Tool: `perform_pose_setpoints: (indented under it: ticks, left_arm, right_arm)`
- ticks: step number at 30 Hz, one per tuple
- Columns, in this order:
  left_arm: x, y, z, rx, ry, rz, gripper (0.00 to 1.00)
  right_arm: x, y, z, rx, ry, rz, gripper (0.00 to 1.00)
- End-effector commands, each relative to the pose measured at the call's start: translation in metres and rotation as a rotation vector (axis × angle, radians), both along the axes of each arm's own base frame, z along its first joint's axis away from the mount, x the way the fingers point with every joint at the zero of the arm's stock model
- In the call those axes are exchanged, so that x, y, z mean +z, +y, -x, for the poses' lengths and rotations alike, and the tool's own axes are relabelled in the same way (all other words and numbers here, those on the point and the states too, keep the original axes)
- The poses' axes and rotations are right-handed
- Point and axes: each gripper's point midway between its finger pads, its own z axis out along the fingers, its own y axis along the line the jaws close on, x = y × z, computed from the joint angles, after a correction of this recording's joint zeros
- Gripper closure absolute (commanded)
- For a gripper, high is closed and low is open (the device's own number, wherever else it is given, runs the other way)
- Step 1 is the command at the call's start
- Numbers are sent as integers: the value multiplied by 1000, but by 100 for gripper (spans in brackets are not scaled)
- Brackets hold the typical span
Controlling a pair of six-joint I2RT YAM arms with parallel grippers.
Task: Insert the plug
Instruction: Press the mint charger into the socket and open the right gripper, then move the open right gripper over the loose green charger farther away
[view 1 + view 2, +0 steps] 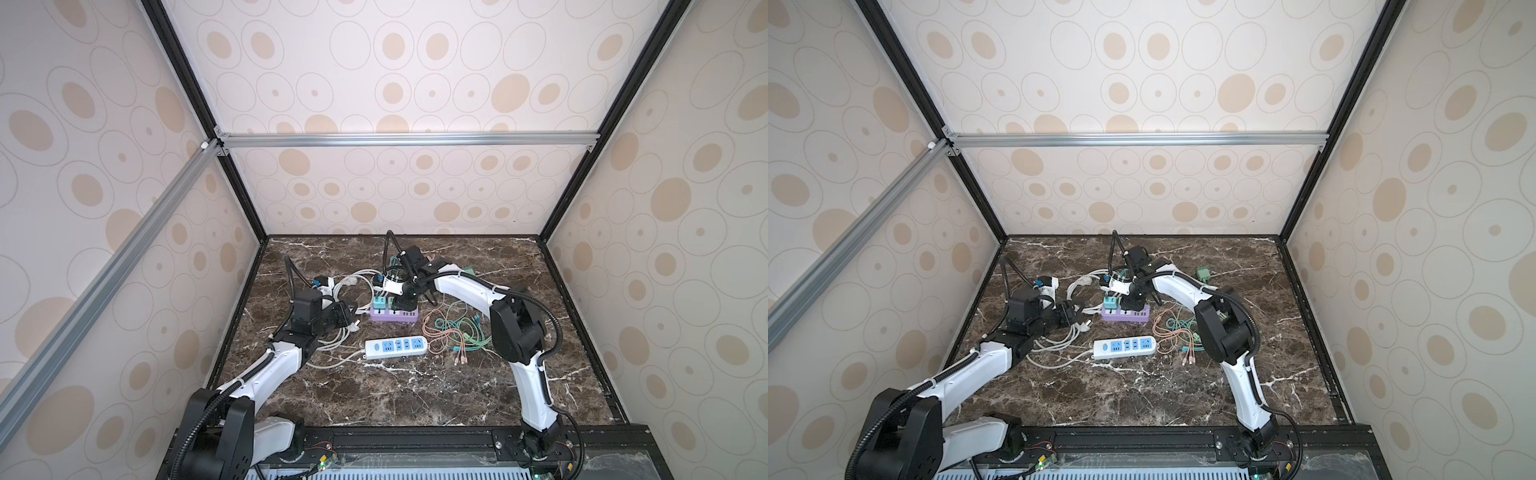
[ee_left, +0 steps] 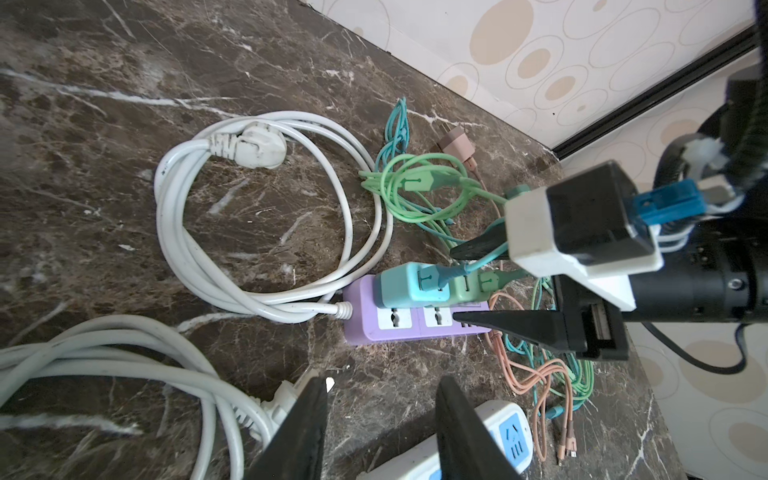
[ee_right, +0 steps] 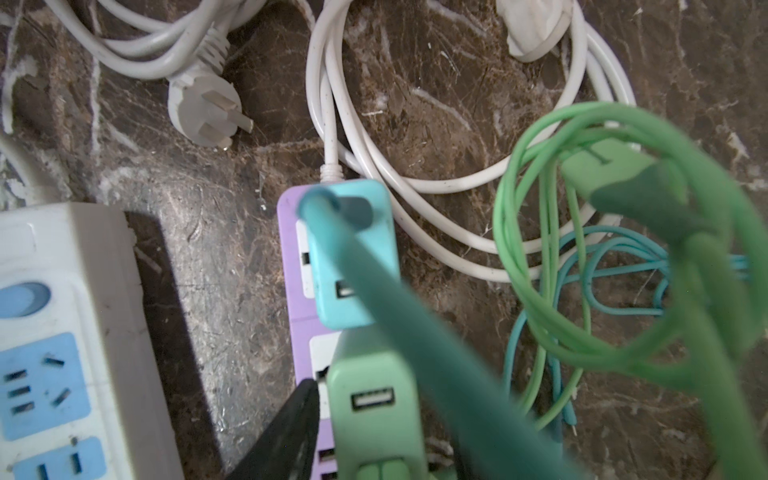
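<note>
Blurring the right wrist view, a teal cable [image 3: 415, 345] hides one finger. The right gripper [image 2: 453, 284] straddles the green adapter [image 3: 374, 399], jaws apart. The left gripper [image 2: 382, 382], nine o'clock of the purple strip [image 2: 365, 328], gapes empty.

You are seeing a white power strip [image 1: 395, 348] lying on the dark table [image 1: 415, 399]. Pink and green wires [image 1: 451, 332] are sitting beside it.

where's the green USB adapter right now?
Mid-table in the left wrist view: green USB adapter stands plugged into the purple power strip, right beside the teal adapter, between the open fingers of the right hand.
</note>
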Motion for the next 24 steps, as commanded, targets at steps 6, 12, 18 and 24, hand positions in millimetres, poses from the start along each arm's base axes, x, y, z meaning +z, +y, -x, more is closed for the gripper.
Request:
perform_pose_setpoints:
  ticks: [6,12,18,24]
  left_arm:
    - [6,7,2,7,-18,-38,53]
    - [8,9,2,9,-18,-44,51]
    - [17,10,3,9,-41,-51,46]
    - [25,12,6,5,-66,-66,39]
  right_arm:
    - [56,-2,11,-19,0,-112,43]
    - [64,-8,22,-24,19,-128,38]
    - [84,-25,21,-148,6,-205,37]
    - [109,-55,23,-311,-45,-355,36]
